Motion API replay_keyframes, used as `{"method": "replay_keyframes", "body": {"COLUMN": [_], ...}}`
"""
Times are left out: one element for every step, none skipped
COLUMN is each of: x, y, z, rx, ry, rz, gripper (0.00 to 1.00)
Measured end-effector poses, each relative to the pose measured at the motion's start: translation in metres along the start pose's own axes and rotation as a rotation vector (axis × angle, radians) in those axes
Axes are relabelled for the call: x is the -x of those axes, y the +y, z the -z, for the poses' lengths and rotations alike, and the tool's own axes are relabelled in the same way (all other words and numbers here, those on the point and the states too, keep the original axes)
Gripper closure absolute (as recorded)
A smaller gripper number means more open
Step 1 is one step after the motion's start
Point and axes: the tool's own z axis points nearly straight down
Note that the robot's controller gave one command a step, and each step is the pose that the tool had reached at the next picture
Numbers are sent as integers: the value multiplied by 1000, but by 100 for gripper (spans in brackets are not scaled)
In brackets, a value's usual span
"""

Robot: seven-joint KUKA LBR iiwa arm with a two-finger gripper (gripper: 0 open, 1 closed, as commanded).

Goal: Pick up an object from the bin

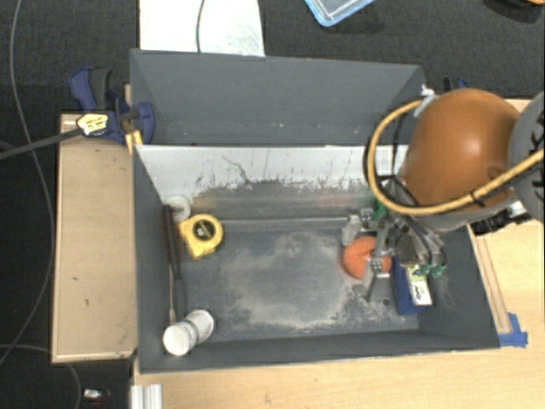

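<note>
Presently low at right side of grey bin (281, 100): gripper (376, 267), directly over orange ball (358, 256) resting on the bin floor. Jaw state: cannot tell, lost among wrist hardware. Just beside, to the right: blue flat item (415, 292) with white label. Well apart, at left: yellow tape measure (201, 233), white cylinder (186, 332). Risks, as judged: ball rolling out of an off-centre closure; blue flat item nudged or caught instead.

Tape measure (203, 234) left, bottle (187, 332) before it, ball (358, 258) right.
</note>
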Motion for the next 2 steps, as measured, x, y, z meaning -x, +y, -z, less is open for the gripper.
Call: {"method": "replay_keyframes", "body": {"x": [1, 25], "y": [0, -49], "z": [4, -81], "rx": [0, -1], "ry": [-9, -14], "rz": [-1, 12], "gripper": [0, 0]}}
